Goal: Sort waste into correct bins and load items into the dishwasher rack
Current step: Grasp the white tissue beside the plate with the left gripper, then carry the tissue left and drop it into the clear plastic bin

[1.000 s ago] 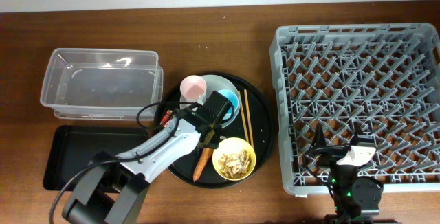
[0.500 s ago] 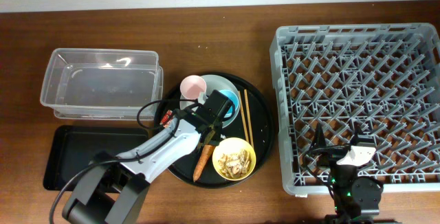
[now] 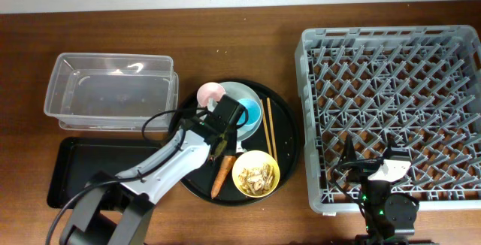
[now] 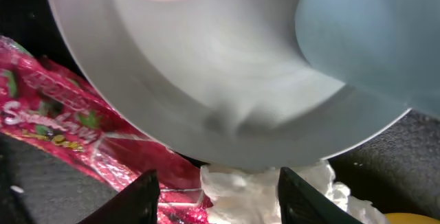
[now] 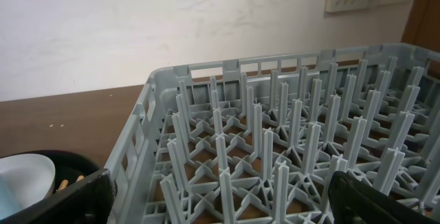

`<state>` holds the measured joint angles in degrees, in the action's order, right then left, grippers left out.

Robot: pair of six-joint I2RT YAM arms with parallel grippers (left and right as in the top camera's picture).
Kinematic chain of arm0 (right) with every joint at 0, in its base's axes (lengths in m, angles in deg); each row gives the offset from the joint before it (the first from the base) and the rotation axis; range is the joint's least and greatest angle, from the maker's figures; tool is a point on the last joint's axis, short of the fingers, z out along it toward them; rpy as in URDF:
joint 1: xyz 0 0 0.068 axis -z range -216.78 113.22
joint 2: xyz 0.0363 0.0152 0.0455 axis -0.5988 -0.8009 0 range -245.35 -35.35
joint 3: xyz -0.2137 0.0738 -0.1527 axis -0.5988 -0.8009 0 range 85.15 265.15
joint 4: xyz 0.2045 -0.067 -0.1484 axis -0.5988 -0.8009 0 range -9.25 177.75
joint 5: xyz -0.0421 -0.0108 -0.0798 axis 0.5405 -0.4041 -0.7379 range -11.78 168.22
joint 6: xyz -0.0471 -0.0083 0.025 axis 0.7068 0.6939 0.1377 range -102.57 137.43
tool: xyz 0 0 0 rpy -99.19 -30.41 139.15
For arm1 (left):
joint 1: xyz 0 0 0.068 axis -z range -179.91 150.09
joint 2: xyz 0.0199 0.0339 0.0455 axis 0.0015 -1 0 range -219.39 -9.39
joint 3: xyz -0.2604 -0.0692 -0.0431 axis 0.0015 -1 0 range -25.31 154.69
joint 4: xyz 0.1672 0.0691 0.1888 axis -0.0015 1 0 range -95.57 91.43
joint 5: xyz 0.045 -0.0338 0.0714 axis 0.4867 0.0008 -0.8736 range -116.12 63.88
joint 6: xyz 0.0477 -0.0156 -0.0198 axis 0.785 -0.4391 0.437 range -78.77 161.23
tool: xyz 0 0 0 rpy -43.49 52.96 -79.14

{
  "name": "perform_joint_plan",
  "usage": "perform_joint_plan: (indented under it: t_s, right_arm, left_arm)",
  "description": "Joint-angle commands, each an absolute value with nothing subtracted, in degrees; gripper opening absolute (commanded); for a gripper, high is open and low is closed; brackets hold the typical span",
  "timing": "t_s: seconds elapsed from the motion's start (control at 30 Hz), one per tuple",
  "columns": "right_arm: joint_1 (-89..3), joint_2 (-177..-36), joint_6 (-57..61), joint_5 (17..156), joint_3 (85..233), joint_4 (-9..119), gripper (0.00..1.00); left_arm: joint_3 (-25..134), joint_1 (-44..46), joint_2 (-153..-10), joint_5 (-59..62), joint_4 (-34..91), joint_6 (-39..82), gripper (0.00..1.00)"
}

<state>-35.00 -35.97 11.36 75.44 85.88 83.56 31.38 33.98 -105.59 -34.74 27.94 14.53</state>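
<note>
My left gripper (image 3: pixel 218 119) is open, low over the round black tray beside the grey-green plate (image 3: pixel 239 95). In the left wrist view its fingers (image 4: pixel 223 200) straddle the crumpled white tissue (image 4: pixel 268 189), with the red snack wrapper (image 4: pixel 62 128) to the left and the plate (image 4: pixel 220 80) just beyond. The pink cup (image 3: pixel 210 93) and blue cup (image 3: pixel 252 113) sit on the plate. The carrot piece (image 3: pixel 220 176) lies by the yellow bowl (image 3: pixel 255 173) holding beige scraps. Two chopsticks (image 3: pixel 267 136) lie on the tray. My right gripper (image 3: pixel 376 171) is open and empty over the rack's front left (image 5: pixel 220 196).
The clear tub (image 3: pixel 109 91) stands at the left, with the shallow black rectangular tray (image 3: pixel 83 171) in front of it. The round black tray (image 3: pixel 289 143) holds the dishes. The grey dishwasher rack (image 3: pixel 394 72) fills the right side, its pegs (image 5: pixel 275 135) upright.
My left gripper has moved a little up and forward, toward the pink cup and the plate's edge. The right arm has not moved.
</note>
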Motion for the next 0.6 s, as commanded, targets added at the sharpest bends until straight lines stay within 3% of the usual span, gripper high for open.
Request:
perform_joint_plan:
  t_s: [0.0,0.07,0.27,0.43,0.57]
  right_arm:
    - [-35.2,-35.6,10.9,74.9,85.5,83.4,0.98]
    - [-35.2,-35.6,10.9,74.9,85.5,83.4,0.98]
    - [-35.2,-35.6,10.9,74.9,85.5,83.4,0.98]
    - [-35.2,-35.6,10.9,74.9,85.5,83.4,0.98]
    - [-35.2,-35.6,10.9,74.9,85.5,83.4,0.98]
  left_arm:
    - [28.1,33.8,-104.3,-32.3,25.3,13.6,0.49]
    - [28.0,33.8,-104.3,-31.9,24.9,13.6,0.42]
    - [28.0,33.8,-104.3,-31.9,24.9,13.7,0.01]
    - [28.5,33.8,-98.4,-31.9,25.1,13.9,0.01]
    - [33.2,31.2,-83.5,-31.9,27.1,17.1,0.00]
